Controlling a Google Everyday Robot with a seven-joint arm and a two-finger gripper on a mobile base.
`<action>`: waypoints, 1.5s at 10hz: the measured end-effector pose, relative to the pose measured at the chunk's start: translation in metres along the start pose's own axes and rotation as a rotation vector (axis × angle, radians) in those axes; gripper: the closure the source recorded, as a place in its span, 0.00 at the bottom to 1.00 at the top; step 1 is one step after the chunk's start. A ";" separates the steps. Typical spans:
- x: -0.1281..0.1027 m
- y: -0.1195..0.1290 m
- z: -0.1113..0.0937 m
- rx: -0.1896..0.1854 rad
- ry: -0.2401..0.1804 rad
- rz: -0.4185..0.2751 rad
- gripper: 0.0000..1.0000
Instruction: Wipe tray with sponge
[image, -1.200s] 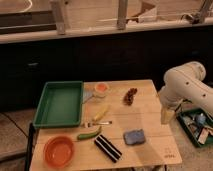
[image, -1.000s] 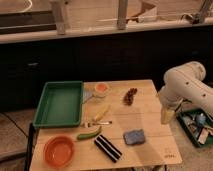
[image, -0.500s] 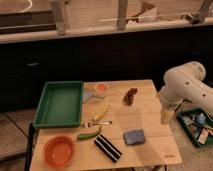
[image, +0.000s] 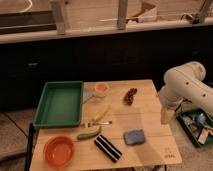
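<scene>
The green tray (image: 60, 104) lies on the left part of the wooden table and holds nothing. The blue-grey sponge (image: 134, 136) lies flat on the table near its front right, well apart from the tray. My white arm stands to the right of the table, and my gripper (image: 165, 116) hangs down beside the table's right edge, above and to the right of the sponge and not touching it.
An orange bowl (image: 59, 150) sits at the front left. A black-and-white striped block (image: 108, 147), a green vegetable (image: 89, 134), a banana (image: 101, 113), a fork (image: 97, 123), a small cup (image: 101, 88) and a brown cluster (image: 130, 95) lie mid-table. A bin (image: 197, 125) stands to the right.
</scene>
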 end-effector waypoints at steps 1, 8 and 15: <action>0.000 0.000 0.000 0.000 0.000 0.000 0.20; -0.050 0.024 0.035 -0.026 -0.011 -0.066 0.20; -0.083 0.043 0.093 -0.059 -0.053 -0.128 0.20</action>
